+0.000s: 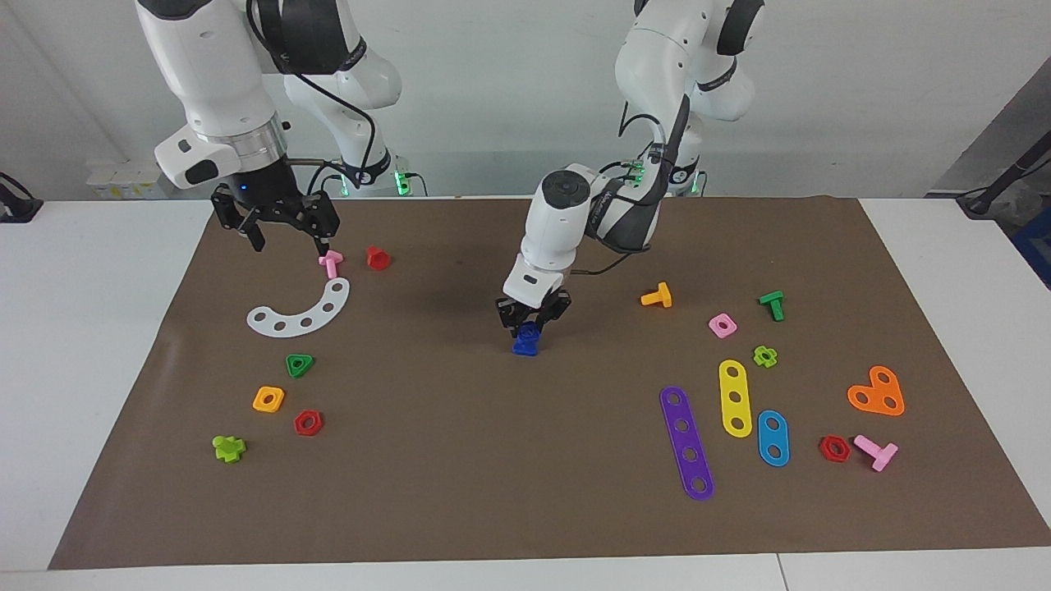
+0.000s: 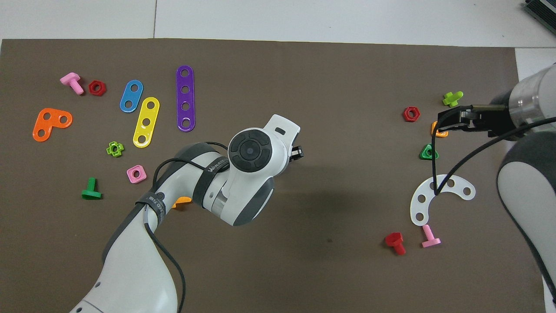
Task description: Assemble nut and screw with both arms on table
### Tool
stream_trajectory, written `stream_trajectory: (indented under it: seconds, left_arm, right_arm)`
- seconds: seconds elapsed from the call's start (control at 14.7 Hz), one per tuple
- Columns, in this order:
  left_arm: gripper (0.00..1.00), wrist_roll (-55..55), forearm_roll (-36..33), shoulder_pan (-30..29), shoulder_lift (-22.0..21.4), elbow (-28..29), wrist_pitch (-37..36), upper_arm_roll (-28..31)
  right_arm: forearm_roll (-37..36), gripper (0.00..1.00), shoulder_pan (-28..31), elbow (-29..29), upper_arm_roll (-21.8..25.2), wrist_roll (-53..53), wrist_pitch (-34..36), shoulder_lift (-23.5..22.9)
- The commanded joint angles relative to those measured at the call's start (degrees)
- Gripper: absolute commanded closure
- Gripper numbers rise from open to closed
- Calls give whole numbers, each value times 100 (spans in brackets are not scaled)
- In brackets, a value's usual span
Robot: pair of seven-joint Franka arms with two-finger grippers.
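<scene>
Left gripper (image 1: 530, 324) is down at the mat's (image 1: 493, 460) middle, jaws shut tight on a dark-blue piece (image 1: 526, 338) that sits on the mat. Cannot tell whether nut and screw are both there or how they stack; the arm hides the piece in the overhead view. Right gripper (image 1: 279, 230) hangs in the air, jaws wide open and holding nothing, over the mat at the right arm's end, near the pink screw (image 1: 330, 262) and white arc (image 1: 302, 313). Red screw (image 1: 378, 257) lies just beside the pink one. Worktop (image 1: 98, 328) is white around the mat.
</scene>
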State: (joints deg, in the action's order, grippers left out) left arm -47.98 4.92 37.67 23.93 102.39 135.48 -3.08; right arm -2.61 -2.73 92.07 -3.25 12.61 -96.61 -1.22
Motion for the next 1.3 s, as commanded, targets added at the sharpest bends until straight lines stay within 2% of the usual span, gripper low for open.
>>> stream_trajectory:
  seconds: [0.0, 0.27, 0.41, 0.55, 0.75, 0.95, 1.02, 1.23]
  left_arm:
    - [100, -27, 70, 153, 32, 149, -39, 62]
    - [99, -18, 70, 197, 32, 202, -4, 62]
    - [64, -1, 61, 188, 32, 193, 4, 62]
    - [1, 25, 26, 171, 32, 141, -4, 71]
    - [0, 34, -18, 109, 41, -174, -310, 88]
    - [0, 87, -438, -276, 313, -1306, -1652, 97]
    - [0, 235, -440, -469, 322, -1510, -1996, 80]
    - [0, 1104, -352, -1005, -19, -1512, -2306, 71]
  right_arm:
    - [-56, 0, 27, 38, -36, -83, 99, 25]
    - [6, 0, 27, 56, -36, -74, 81, 34]
    - [14, 0, 27, 109, -36, -66, 55, 43]
    - [14, 0, 27, 109, -36, -65, 55, 52]
    - [14, 0, 19, 118, -36, -65, 55, 52]
    - [14, 0, 19, 109, -36, -57, 46, 52]
    - [14, 0, 10, 118, -36, -48, 46, 52]
    - [6, 0, 1, 109, -27, -48, 46, 52]
